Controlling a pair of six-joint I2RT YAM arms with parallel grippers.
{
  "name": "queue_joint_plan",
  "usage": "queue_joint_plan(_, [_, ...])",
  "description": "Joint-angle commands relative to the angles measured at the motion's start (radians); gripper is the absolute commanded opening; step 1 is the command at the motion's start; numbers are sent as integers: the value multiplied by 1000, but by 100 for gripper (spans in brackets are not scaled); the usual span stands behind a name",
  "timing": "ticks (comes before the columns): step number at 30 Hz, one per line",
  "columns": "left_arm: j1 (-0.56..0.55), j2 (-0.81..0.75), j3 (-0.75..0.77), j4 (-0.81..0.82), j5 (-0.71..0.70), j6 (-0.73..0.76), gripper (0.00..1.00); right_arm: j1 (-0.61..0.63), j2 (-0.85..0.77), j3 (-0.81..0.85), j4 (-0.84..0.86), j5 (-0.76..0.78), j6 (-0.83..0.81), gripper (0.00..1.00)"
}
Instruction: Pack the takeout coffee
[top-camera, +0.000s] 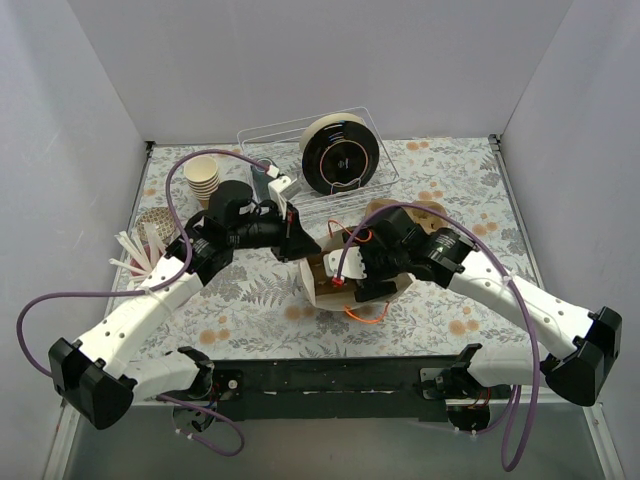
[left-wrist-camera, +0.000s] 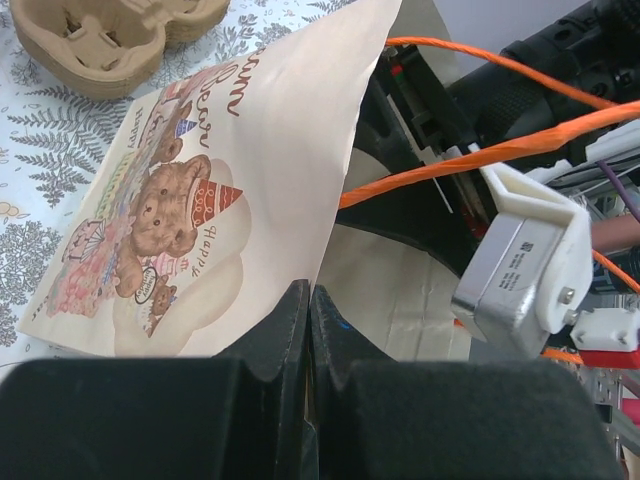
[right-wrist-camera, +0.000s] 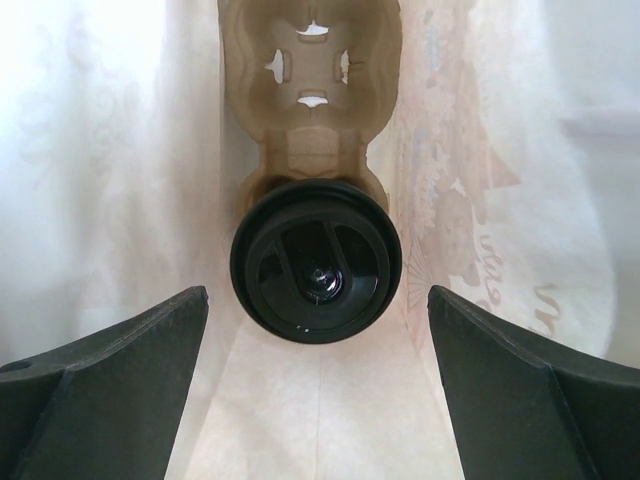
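A takeout coffee cup with a round black lid (right-wrist-camera: 316, 260) sits in a brown cardboard carrier (right-wrist-camera: 310, 80) inside a cream paper bag (right-wrist-camera: 480, 200). The bag lies at the table's middle (top-camera: 322, 290), printed with teddy bears (left-wrist-camera: 240, 180), with orange cord handles (left-wrist-camera: 470, 170). My left gripper (left-wrist-camera: 310, 300) is shut on the bag's mouth edge and holds it up (top-camera: 298, 243). My right gripper (right-wrist-camera: 318, 292) is inside the bag, open, its jaws wide on either side of the cup and not touching it. In the top view its fingers show in the bag's open mouth.
A stack of lidless cream cups (top-camera: 203, 178) stands at the back left. A wire dish rack holds a black dish and a cream one (top-camera: 340, 152). Spare cardboard carriers (top-camera: 415, 212) lie behind the bag, also seen in the left wrist view (left-wrist-camera: 100, 40). White sticks (top-camera: 135, 255) lie left.
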Motion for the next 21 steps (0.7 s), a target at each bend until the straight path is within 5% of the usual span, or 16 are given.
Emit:
queue_joint_plan(1, [3,15,36,-48,10,12,0,-4,-25,79,-35,-17,46,99])
queue_joint_plan(21, [3,61,102,-99,-50,-32,3,-3,-80,189,18,-34,151,98])
